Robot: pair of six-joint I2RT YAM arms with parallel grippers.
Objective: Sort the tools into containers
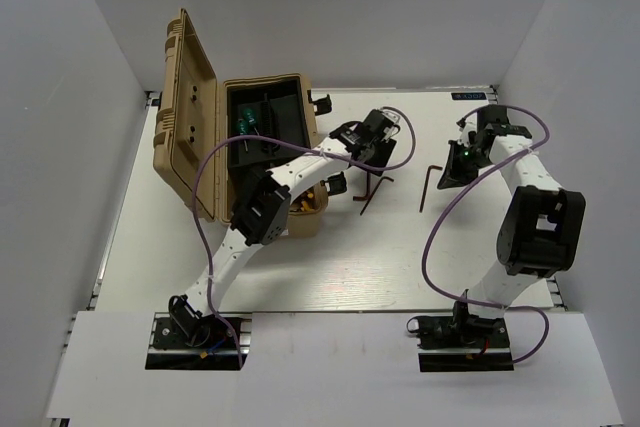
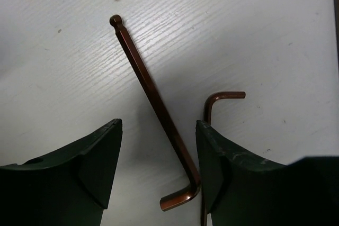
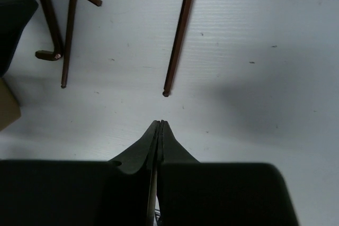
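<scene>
White tabletop point(image 1: 330, 267): left tool point(image 2: 159, 124) spread astride hex key point(image 2: 151, 86), right tool point(image 3: 160, 125) clenched shut.

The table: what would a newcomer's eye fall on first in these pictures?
The open tan case stands at the left of the table, green handles showing inside. In the middle, the left gripper hangs open over two dark hex keys; a third hex key lies near the shut right gripper.

Ball-ended hex key point(image 2: 152, 101) and second hex key point(image 2: 225, 96): bare metal, coppery-brown, smooth with a faint sheen; table point(image 2: 254, 35): white, matt, fine wood-like grain, a few dark specks; left gripper point(image 2: 159, 124) has fingers point(image 2: 98, 162) of dark matt plastic; case point(image 1: 185, 117): tan, matt, ribbed plastic.
</scene>
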